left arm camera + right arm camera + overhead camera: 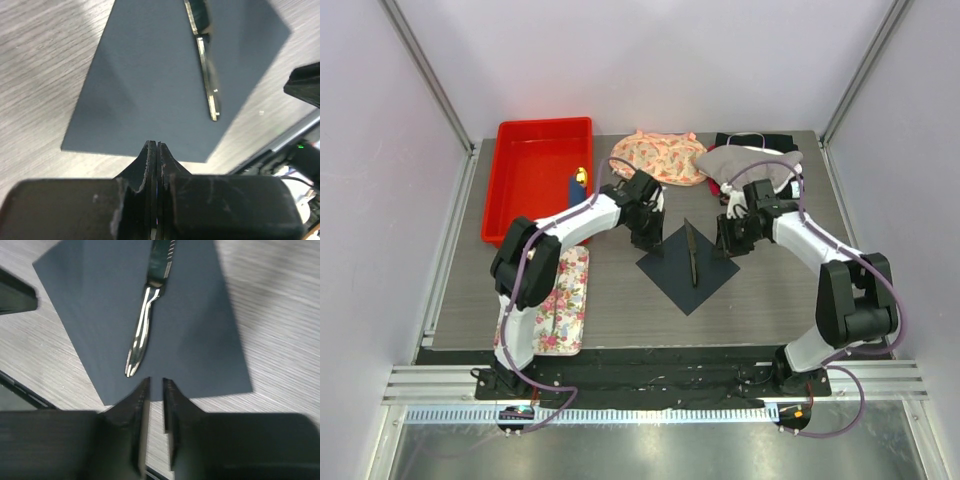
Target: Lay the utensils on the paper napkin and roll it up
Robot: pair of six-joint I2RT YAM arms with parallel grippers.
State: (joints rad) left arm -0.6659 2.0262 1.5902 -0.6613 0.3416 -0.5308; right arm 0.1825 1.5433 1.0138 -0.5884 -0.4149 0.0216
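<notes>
Navy paper napkin (670, 272), red bin (525, 180), floral tray (568, 300) (pink roses on cream)

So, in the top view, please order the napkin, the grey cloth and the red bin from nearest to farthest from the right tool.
1. napkin: at the centre, just beside the right tool.
2. grey cloth: behind the tool, at the back.
3. red bin: far across, at the back left.

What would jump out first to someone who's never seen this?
A dark napkin lies like a diamond mid-table, slim cutlery across it. Two arms lean in, the left gripper and right gripper at its opposite sides. A bright red bin sits back left.
</notes>
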